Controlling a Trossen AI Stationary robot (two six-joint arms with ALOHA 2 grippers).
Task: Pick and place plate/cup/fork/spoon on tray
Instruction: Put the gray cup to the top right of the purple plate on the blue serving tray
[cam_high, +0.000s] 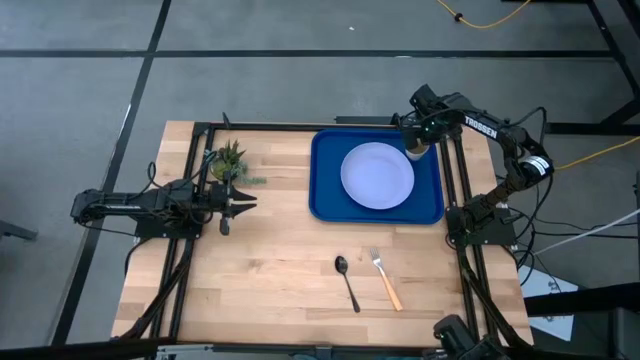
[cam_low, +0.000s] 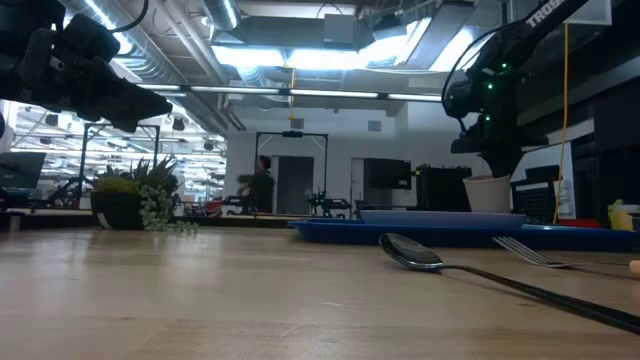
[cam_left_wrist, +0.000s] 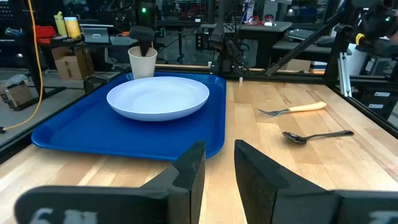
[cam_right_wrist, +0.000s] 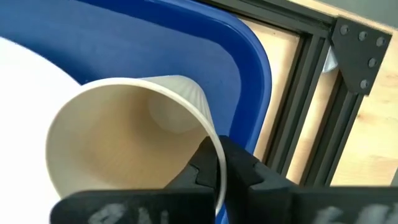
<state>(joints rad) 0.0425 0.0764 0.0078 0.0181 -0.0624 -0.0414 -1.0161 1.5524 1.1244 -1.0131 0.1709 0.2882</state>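
The blue tray (cam_high: 325, 200) lies at the table's far right, and the lavender plate (cam_high: 377, 175) rests flat on it. My right gripper (cam_high: 417, 143) is shut on the beige cup (cam_right_wrist: 124, 137) over the tray's far right corner; the cup also shows in the left wrist view (cam_left_wrist: 142, 61). Whether the cup's base stands on the tray I cannot tell. The dark spoon (cam_high: 347, 281) and the tan-handled fork (cam_high: 386, 278) lie flat on the table near its front edge. My left gripper (cam_high: 247, 205) is open and empty above the table's left half. My right gripper pinches the cup's rim (cam_right_wrist: 219, 163) on one side, with one finger (cam_right_wrist: 202, 168) inside the cup and the other (cam_right_wrist: 252, 171) outside. The fingers come from above, pointing down. The cup stays upright, mouth up.
A small potted plant (cam_high: 228, 160) stands at the far left, just beyond my left gripper. Black frame rails (cam_high: 455, 190) run along the table's right side beside the tray. Bare wood shows between the tray and the cutlery.
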